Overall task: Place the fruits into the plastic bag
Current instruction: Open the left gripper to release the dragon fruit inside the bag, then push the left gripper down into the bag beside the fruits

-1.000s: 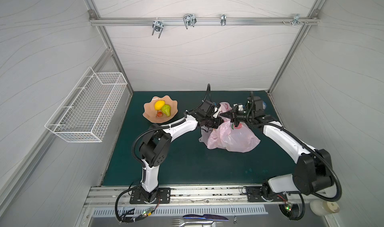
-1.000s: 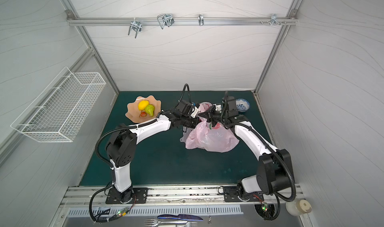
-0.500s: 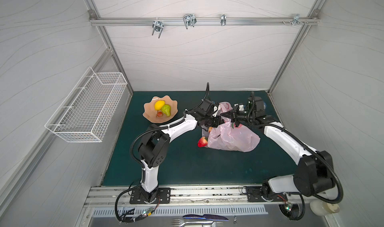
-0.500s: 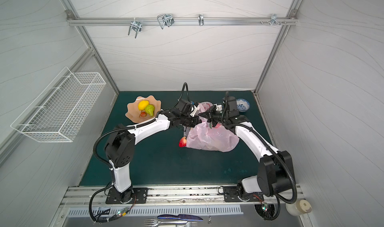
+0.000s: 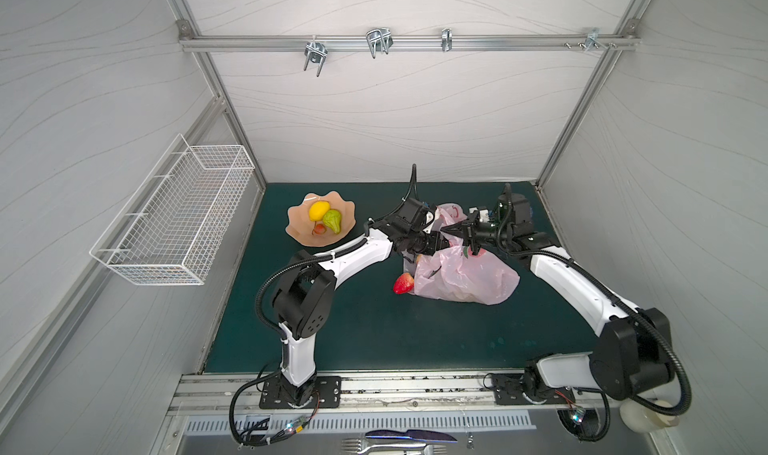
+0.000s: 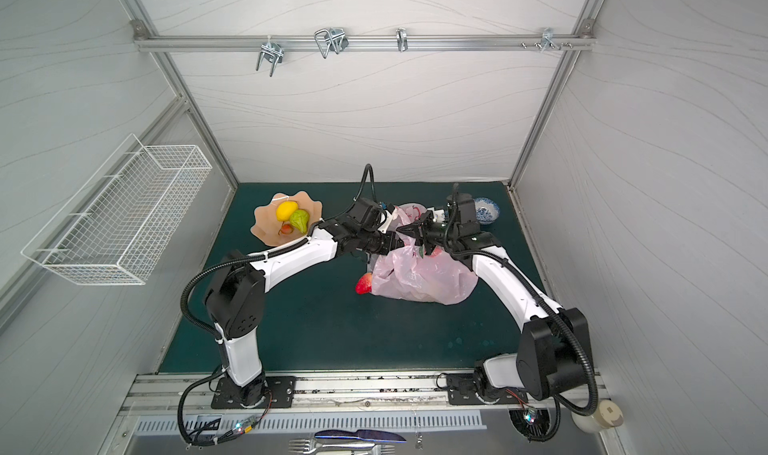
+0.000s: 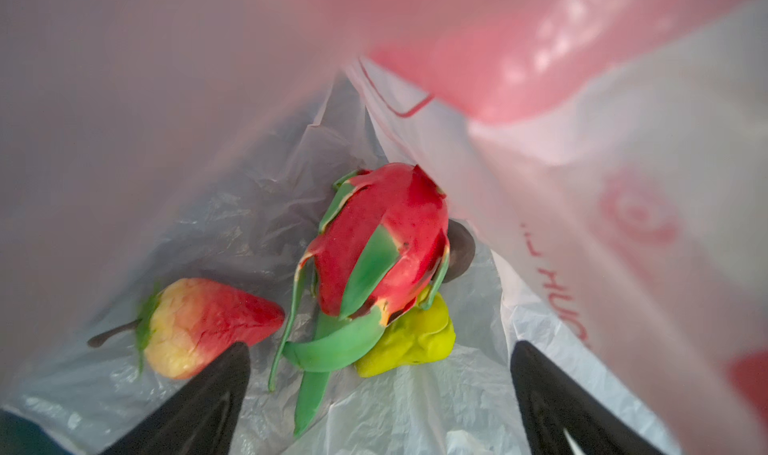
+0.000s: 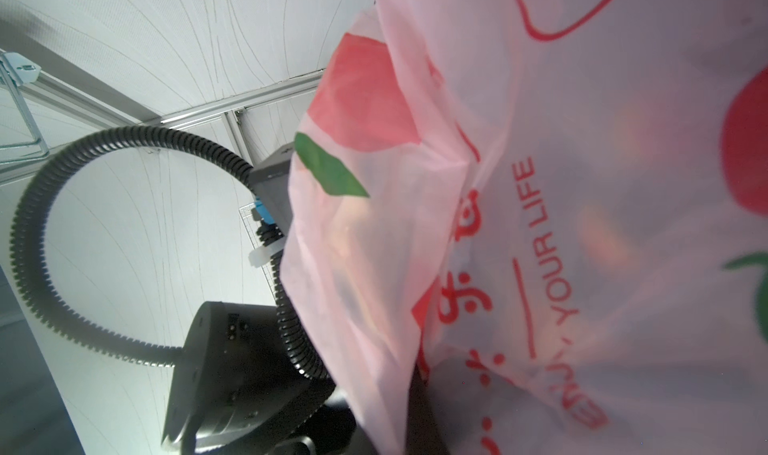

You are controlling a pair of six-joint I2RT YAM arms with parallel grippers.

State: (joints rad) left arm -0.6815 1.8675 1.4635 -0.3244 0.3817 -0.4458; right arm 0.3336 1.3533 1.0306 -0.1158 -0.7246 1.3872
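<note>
Teal mat (image 5: 332,328), crinkly translucent pink bag (image 5: 465,278)

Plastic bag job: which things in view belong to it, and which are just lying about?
Job: translucent pink plastic bag; red strawberry at its edge; pink-red dragon fruit and yellow-green pear inside; yellow lemon, green pear and small red piece in the peach scalloped dish.
Lying about: white wire basket; blue-and-white bowl; metal hooks; forks and knife.

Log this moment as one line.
left gripper open inside bag | right gripper shut on bag | strawberry at bag edge
</note>
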